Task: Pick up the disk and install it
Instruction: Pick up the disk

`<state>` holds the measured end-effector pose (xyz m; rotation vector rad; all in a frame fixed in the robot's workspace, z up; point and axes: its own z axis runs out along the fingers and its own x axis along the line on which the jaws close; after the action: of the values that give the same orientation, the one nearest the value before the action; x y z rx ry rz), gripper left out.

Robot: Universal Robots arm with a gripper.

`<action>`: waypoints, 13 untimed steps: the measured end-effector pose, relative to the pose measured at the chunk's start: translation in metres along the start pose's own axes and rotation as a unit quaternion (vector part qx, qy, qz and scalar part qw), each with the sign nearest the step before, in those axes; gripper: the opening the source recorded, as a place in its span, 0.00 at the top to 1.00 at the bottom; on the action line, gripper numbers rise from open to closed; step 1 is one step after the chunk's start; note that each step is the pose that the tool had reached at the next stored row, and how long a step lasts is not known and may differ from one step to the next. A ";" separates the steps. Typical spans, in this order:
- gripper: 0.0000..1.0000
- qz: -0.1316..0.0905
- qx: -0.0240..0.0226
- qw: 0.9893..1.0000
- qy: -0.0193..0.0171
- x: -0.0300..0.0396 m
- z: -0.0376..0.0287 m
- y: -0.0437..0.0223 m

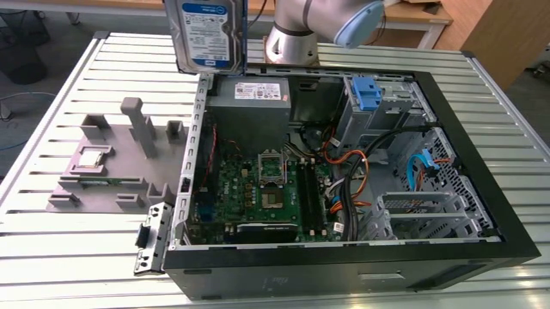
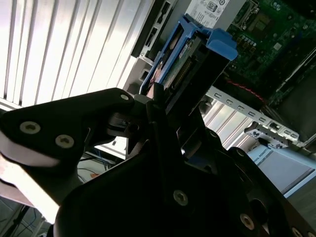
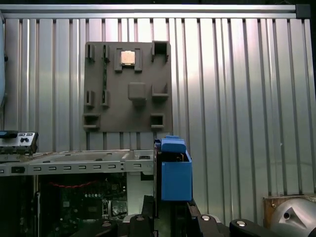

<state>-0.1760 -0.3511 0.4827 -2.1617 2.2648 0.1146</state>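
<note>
The disk [image 1: 206, 32], a silver drive with a white and dark blue label in a blue carrier, hangs upright in the air above the back left corner of the open computer case [image 1: 481, 193]. In both wrist views my gripper [image 2: 165, 111] is shut on the disk [image 2: 185, 59], its black fingers clamping the blue carrier. In the first wrist view the disk [image 3: 175, 173] appears edge-on, rising out of my gripper [image 3: 170, 215], over the case's side wall and the slatted table.
Inside the case lie a motherboard [image 1: 257, 193], a grey power-supply box [image 1: 254, 103], cables and a drive bay with a blue latch [image 1: 367, 93]. A grey fixture plate [image 1: 103, 167] sits on the table [image 1: 69, 257] at the exterior view's left. The arm's base [image 1: 292, 35] stands behind the case.
</note>
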 end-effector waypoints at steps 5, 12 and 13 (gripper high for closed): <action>0.65 0.000 0.000 1.000 0.000 -0.0011 -0.0010 -0.0229; 0.65 0.000 0.000 1.000 0.000 -0.0026 -0.0024 -0.0546; 0.65 0.000 0.000 1.000 0.000 -0.0028 -0.0026 -0.0590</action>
<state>-0.1169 -0.3511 0.4827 -2.1620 2.2649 0.1151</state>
